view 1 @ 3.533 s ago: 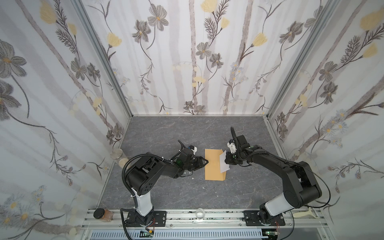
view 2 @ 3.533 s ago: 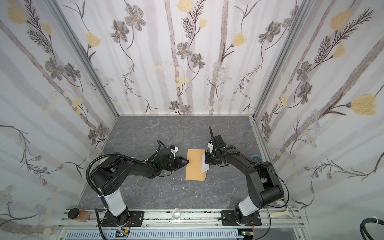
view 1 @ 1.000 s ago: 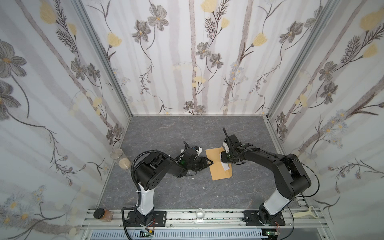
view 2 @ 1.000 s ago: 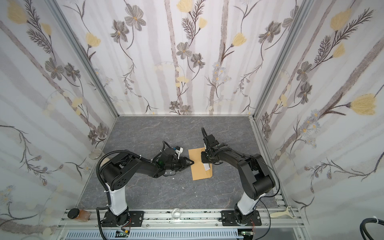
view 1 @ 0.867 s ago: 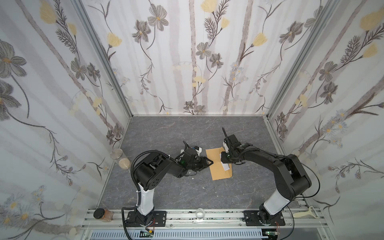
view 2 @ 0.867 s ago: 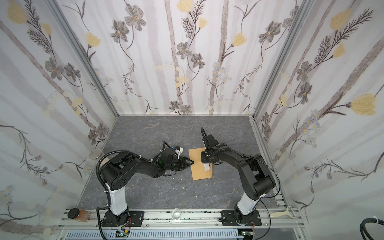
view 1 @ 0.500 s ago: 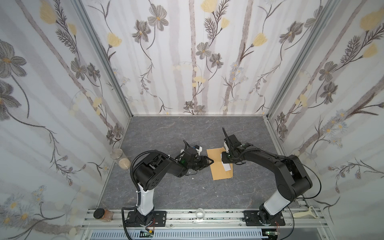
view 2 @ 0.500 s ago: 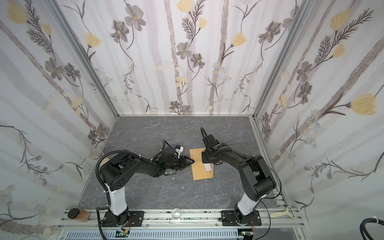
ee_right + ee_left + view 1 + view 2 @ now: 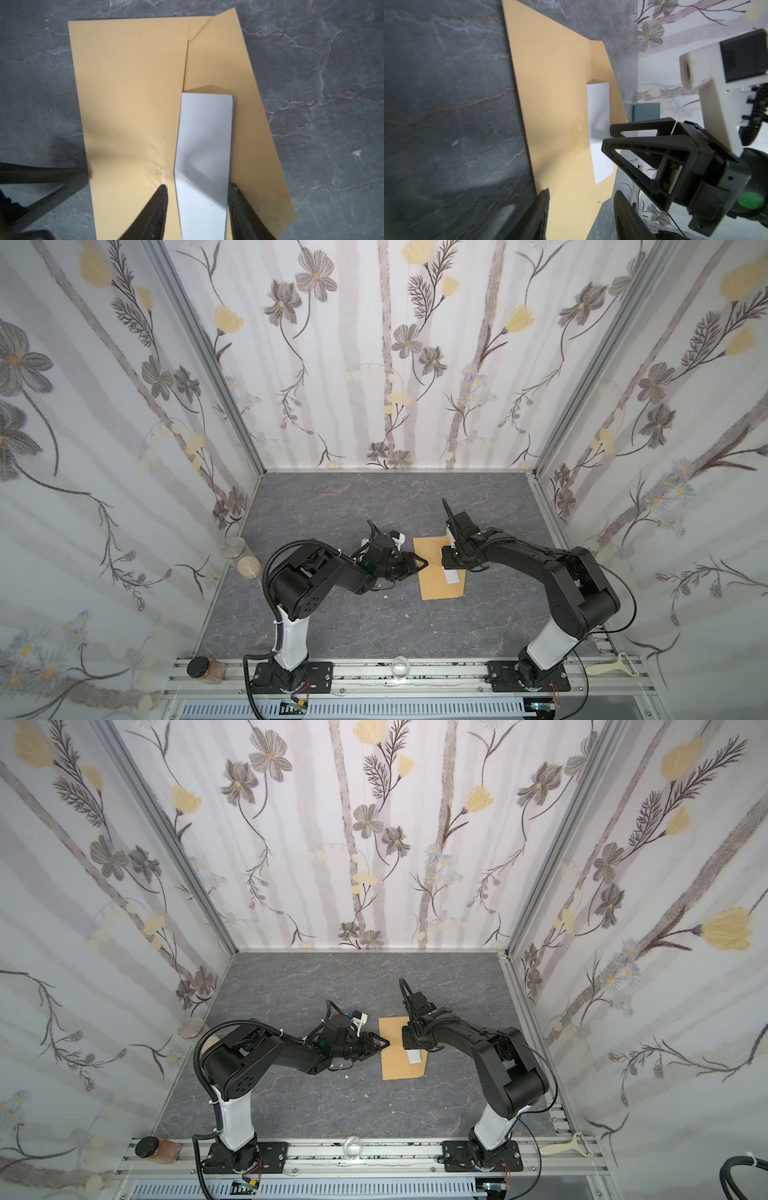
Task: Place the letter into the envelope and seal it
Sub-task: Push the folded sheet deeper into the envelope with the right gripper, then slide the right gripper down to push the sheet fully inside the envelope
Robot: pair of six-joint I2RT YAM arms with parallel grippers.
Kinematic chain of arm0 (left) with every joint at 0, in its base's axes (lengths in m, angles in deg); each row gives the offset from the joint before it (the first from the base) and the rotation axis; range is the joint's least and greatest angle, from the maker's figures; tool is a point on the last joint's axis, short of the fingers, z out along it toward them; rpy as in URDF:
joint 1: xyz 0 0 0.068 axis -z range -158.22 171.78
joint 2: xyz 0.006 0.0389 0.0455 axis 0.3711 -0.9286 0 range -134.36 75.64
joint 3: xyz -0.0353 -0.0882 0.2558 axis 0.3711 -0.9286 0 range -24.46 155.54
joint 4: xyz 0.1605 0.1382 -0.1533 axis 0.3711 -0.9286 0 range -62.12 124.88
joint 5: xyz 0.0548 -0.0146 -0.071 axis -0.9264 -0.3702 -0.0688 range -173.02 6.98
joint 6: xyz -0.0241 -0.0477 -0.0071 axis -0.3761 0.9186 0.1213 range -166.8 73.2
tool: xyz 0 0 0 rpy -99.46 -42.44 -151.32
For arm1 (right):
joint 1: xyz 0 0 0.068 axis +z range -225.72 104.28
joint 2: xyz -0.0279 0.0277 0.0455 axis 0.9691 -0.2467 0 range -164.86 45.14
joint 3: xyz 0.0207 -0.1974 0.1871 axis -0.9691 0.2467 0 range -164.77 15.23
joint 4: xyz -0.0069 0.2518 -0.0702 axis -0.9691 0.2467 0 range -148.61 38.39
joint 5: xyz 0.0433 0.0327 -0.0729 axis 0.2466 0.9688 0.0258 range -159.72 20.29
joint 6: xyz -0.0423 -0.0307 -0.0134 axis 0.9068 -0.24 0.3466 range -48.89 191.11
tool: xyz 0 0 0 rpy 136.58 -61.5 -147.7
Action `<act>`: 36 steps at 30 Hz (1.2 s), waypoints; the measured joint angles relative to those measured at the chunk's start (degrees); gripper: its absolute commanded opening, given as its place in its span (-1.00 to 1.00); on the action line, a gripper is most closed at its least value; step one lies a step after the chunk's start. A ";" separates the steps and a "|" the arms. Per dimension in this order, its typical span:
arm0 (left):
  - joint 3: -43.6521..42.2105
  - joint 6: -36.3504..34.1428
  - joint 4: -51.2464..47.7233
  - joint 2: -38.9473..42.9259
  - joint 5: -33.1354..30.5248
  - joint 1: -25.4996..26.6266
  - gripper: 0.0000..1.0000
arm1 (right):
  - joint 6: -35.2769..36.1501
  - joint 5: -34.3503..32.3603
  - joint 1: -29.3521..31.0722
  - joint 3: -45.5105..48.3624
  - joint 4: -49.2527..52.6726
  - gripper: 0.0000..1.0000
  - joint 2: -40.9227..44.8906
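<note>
The tan envelope (image 9: 432,572) (image 9: 397,1056) lies flat on the grey table, its flap (image 9: 253,116) folded out. The white letter (image 9: 204,145) (image 9: 599,116) is partly tucked into the pocket, and a strip of it lies on the flap. My right gripper (image 9: 197,187) (image 9: 451,568) is open just above that strip, one finger on each side, with a gap on one side. My left gripper (image 9: 581,193) (image 9: 423,563) is open too, its fingertips at the envelope's opposite long edge with nothing held.
A cork-lidded jar (image 9: 234,547) and a round tan thing (image 9: 248,566) stand by the left wall. On the front rail are a dark-lidded jar (image 9: 203,668), a clear glass (image 9: 400,666) and a white peeler (image 9: 611,667). Small white scraps (image 9: 385,596) lie on the table.
The right gripper's jaws have widened around the letter's strip. Since the earliest frames the letter has gone deeper into the envelope, the envelope has turned a little, and the left gripper has closed in on its edge.
</note>
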 measured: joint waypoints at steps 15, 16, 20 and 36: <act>0.00 0.00 0.28 -0.72 0.39 0.04 0.03 | -0.87 1.51 1.11 0.00 -2.32 -0.03 -1.20; 0.00 0.00 0.31 -0.74 0.39 0.07 0.03 | -0.96 1.62 1.27 0.09 -2.47 -0.03 -1.29; 0.00 0.02 0.33 -0.74 0.39 0.07 0.03 | -1.49 2.75 1.42 0.87 -3.54 -0.03 -1.31; -2.95 1.05 0.11 3.02 0.57 -1.84 0.01 | -1.90 2.51 1.01 1.55 -3.91 0.00 2.23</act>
